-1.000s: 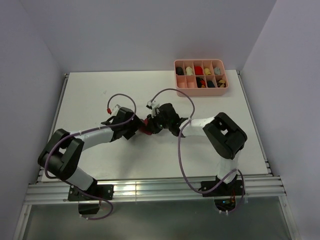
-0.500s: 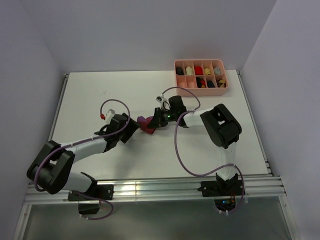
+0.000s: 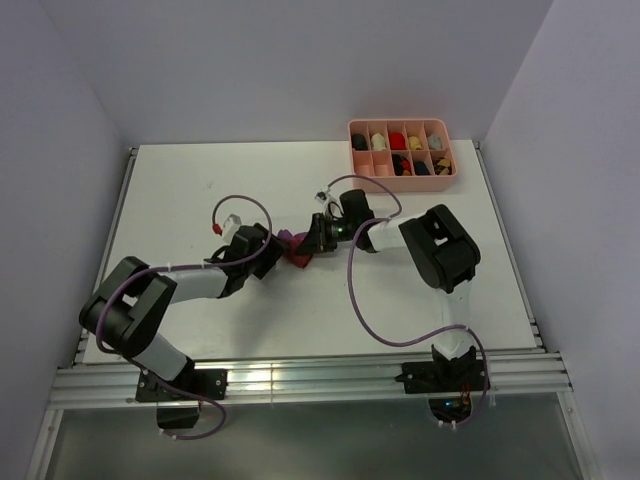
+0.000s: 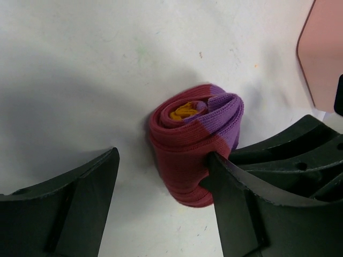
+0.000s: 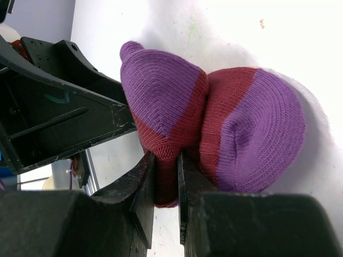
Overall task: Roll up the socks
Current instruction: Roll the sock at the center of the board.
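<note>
On the table (image 3: pixel 200 190), one sock roll (image 4: pixel 193 155): right pincer (image 5: pixel 166 160) pinching it, left pincer (image 4: pixel 163 160) agape.

Count of things in view
One sock roll (image 3: pixel 295 250) at centre, two grippers, left gripper (image 3: pixel 272 251) at 9 o'clock, right gripper (image 3: pixel 312 244) at 3, two purple cables (image 3: pixel 358 300), one pink box (image 3: pixel 402 181) at 1 o'clock

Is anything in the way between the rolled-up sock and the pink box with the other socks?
Yes. More than bare table lies between the sock and the box. The right gripper pinching the sock is on that side, with its purple cable arching over the gap.
</note>
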Available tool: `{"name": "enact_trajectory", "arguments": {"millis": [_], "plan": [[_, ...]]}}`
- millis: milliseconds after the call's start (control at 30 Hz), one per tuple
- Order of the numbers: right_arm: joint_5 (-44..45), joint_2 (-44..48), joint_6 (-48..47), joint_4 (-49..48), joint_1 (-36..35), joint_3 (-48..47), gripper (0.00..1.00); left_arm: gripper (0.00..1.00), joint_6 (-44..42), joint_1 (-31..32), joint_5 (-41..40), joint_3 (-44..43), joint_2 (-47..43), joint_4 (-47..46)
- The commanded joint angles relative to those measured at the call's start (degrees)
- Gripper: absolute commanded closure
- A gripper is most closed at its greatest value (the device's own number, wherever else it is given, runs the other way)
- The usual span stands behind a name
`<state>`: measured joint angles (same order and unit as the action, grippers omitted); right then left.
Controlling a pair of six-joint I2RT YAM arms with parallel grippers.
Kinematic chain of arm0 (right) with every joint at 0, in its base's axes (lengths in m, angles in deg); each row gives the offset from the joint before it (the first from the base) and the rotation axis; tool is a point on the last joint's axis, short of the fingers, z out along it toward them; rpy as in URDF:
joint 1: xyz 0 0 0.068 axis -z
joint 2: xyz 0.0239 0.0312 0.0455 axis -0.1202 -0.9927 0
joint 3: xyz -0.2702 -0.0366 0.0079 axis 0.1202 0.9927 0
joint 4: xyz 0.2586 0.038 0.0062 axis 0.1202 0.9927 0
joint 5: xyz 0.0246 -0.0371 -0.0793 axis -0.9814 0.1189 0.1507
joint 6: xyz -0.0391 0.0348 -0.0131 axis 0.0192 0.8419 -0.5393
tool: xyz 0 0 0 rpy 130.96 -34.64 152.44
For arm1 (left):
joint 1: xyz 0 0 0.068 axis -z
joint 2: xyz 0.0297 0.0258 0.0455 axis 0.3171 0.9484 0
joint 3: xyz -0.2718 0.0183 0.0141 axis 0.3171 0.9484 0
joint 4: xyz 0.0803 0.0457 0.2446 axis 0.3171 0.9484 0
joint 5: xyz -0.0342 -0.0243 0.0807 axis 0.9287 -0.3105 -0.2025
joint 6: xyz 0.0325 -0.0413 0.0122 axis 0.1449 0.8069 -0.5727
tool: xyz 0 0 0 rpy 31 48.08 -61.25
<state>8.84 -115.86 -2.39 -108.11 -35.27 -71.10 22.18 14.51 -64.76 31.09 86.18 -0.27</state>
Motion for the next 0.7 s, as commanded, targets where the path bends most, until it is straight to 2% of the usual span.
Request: {"name": "enact_trajectory", "arguments": {"millis": [0,167,267,300,367,400,500,667], "plan": [[1.6,-2.57,-1.19,7.12,-0.38,0.53,1.0,0.27,-1.07,0.23,-0.44,-1.97,3.31,-0.47],[3.88,-1.08,-3.21,8.97,-0.38,0.79,0.92,0.36,-0.9,0.58,1.14,-3.46,7.79,1.02],[6.95,1.38,-4.26,9.41,-0.38,1.75,0.7,0.43,-0.63,0.93,2.02,-4.43,9.73,2.95],[8.18,2.43,-4.62,9.41,-0.38,2.1,0.66,0.44,-0.72,1.11,2.11,-4.52,10.08,3.39],[12.48,6.37,-5.93,9.15,-0.56,3.77,0.57,0.45,-0.81,1.37,2.11,-4.96,10.79,4.79],[13.98,7.88,-6.46,8.97,-0.64,4.3,0.5,0.46,-0.9,1.37,2.11,-5.05,11.22,5.24],[21.36,14.47,-9.53,8.44,-1.61,6.85,0.41,0.46,-1.25,1.46,2.46,-5.57,11.84,6.56],[39.17,22.56,-20.25,6.25,-8.18,10.98,0.36,0.47,-1.95,1.46,3.43,-6.63,12.37,8.05]]}}
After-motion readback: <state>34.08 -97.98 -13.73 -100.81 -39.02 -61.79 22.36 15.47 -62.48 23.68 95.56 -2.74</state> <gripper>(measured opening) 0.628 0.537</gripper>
